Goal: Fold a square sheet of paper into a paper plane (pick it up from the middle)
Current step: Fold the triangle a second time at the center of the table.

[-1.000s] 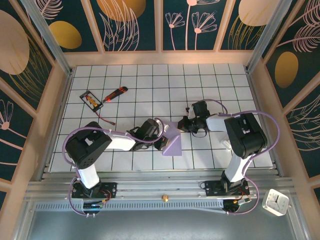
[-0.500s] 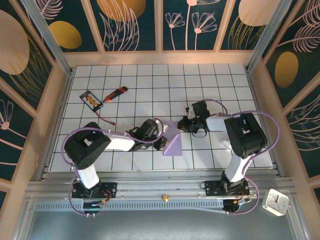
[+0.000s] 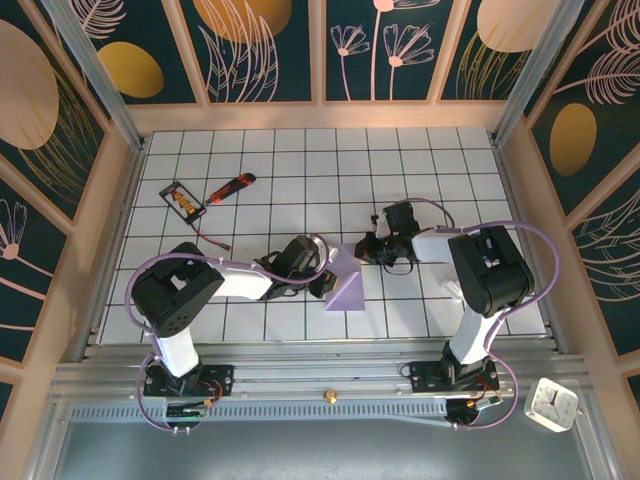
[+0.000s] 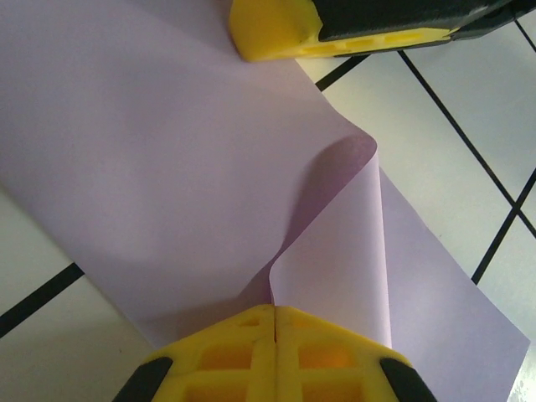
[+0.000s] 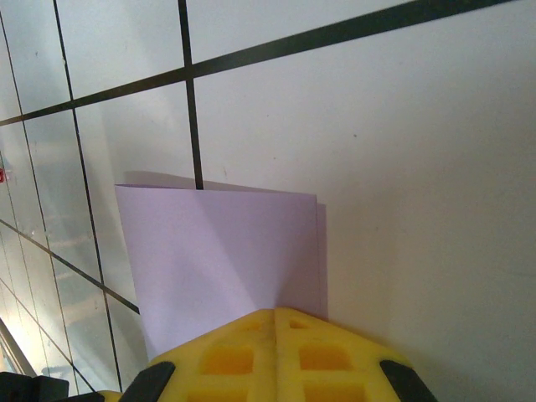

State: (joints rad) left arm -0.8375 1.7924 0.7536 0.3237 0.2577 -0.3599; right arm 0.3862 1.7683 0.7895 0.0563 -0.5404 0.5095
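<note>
Roughly at the middle of the desk [image 3: 420,170] lies the sheet of paper [image 3: 347,287], partly folded into a wedge. In the top view its long axis runs from near to far; the wide edge faces the arm bases and the narrower end points away, toward the back wall.

The left hand [image 3: 325,287] sits at the sheet's left edge. In the left wrist view its fingers [image 4: 226,356] are pressed together, and a curled flap of the paper rises into the seam between them, so it is clamped on the sheet.

The right hand [image 3: 368,250] is at the far end. Its fingers [image 5: 226,360] are also together, their tips resting on the sheet's edge; I cannot tell whether any paper is pinched there.

Well apart to the far left lie a red-orange utility knife [image 3: 230,187] and a small black-framed card [image 3: 183,200], neither in the way.
</note>
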